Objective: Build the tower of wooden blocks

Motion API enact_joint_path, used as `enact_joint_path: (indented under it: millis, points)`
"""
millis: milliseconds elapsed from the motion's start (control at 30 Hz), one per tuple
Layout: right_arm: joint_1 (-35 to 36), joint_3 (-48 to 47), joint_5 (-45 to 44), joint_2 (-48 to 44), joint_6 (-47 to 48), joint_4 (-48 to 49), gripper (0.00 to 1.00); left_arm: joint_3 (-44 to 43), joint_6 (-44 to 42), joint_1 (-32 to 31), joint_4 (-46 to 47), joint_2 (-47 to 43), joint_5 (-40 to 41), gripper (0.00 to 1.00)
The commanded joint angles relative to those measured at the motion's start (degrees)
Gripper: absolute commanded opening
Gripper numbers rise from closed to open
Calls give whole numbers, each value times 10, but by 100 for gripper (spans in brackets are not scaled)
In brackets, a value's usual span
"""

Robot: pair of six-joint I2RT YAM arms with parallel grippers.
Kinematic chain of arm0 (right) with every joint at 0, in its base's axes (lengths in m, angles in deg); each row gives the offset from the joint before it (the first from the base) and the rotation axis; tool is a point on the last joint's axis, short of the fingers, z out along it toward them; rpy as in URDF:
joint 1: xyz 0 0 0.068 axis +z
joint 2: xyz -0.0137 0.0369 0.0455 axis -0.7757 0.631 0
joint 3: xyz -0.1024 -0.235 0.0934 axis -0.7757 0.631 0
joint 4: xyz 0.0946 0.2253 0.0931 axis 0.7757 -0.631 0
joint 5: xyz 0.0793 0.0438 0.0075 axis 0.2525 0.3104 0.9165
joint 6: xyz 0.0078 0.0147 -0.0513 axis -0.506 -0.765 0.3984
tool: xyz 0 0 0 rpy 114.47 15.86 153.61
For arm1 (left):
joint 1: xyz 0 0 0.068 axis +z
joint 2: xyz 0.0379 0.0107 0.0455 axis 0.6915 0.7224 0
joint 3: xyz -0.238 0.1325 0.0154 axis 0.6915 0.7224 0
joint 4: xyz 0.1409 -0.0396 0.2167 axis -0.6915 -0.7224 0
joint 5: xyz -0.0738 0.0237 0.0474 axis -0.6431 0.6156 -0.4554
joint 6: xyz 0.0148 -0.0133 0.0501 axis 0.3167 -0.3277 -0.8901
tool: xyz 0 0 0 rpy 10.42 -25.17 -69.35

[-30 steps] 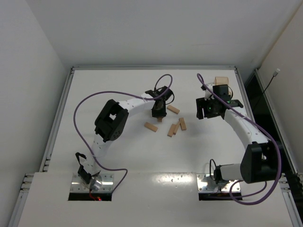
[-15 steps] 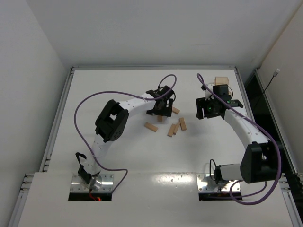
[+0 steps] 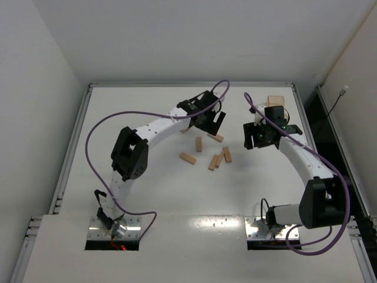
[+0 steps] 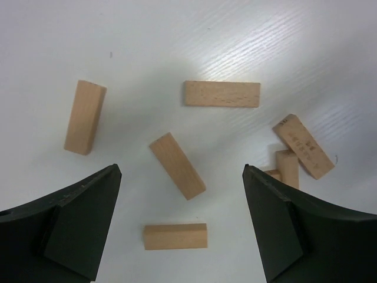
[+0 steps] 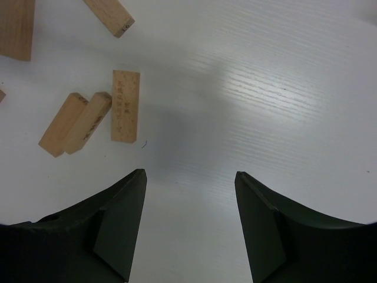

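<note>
Nothing stacked yet, the blocks (image 4: 221, 94) all lie flat and scattered mid-table (image 3: 135, 106), two of them touching side by side. The left pincer (image 4: 181, 174) hangs wide and empty at their 12 o'clock. The right pincer (image 5: 189, 174) is spread too, holding nothing, at their 3 o'clock.

A small tan tray (image 3: 274, 100) sits on the white table (image 3: 177, 188) — near its far right corner.
</note>
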Motion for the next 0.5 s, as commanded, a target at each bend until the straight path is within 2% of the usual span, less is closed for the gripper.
enact_joint_path:
  millis: [0,167,367,467]
  points:
    - [1,2,23,-10,9,16,59,-14,-74,48,-15,-12,-64,82]
    - [1,-4,28,-10,9,16,59,-99,-128,101,-74,68,-64,73]
    - [-4,-4,42,-10,9,16,59,-174,-192,128,-126,134,-121,73]
    - [-4,-4,47,-4,9,10,59,-174,-219,128,-139,154,-132,73]
